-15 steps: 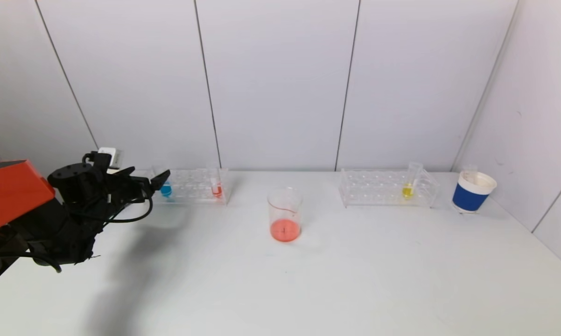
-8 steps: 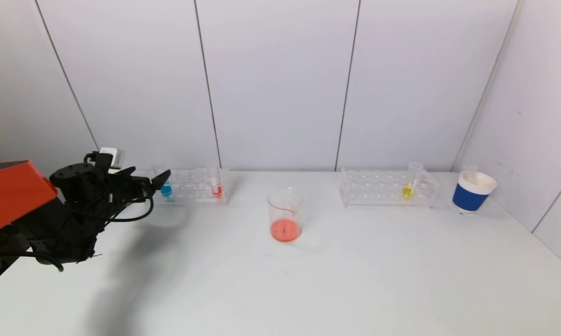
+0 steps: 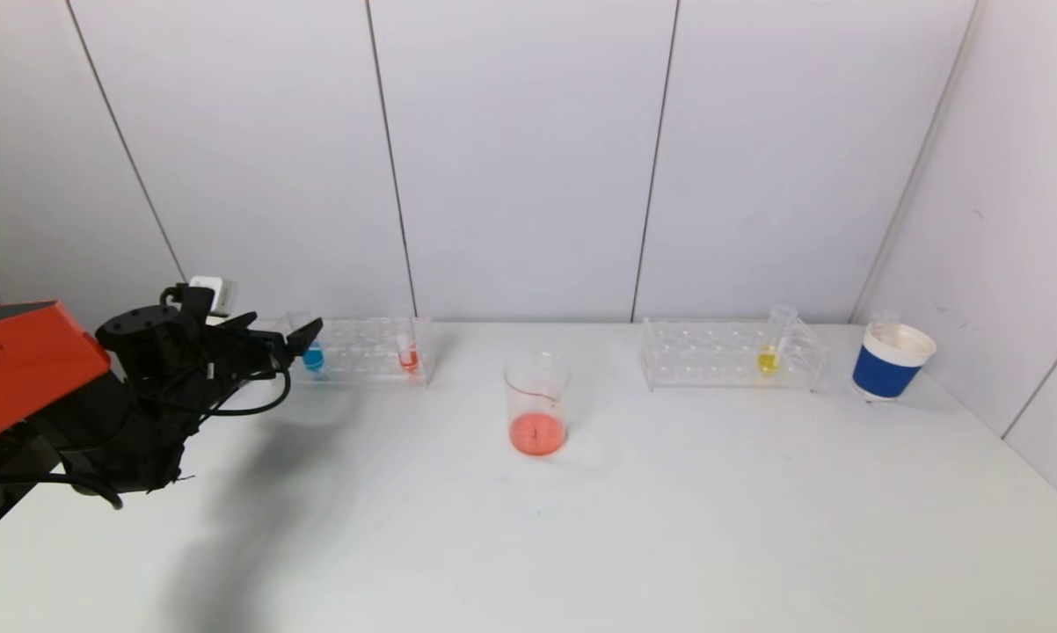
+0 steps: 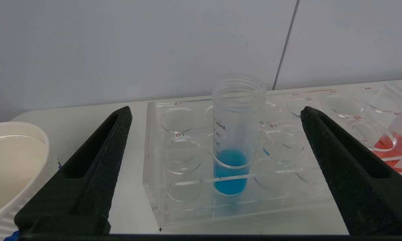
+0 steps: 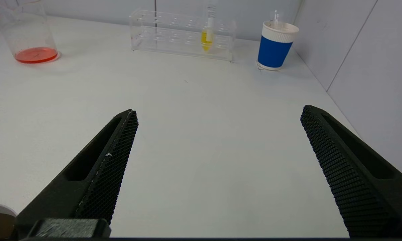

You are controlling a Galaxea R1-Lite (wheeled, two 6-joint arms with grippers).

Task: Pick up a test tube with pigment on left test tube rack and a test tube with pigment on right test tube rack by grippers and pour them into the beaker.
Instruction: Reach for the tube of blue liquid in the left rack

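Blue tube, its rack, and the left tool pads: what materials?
Blue tube: clear plastic by the look, with a threaded mouth and printed graduations. Left rack: clear glossy acrylic, probably; flat sheets with bright edges and red hole labels. Left tool fingers: black, matte, grainy, likely foam or rubber.

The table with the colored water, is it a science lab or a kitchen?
Probably a small science-lab setup. Clear racks hold test tubes of blue and yellow pigment, and a glass beaker holds red liquid. The left gripper, open, faces the blue tube.
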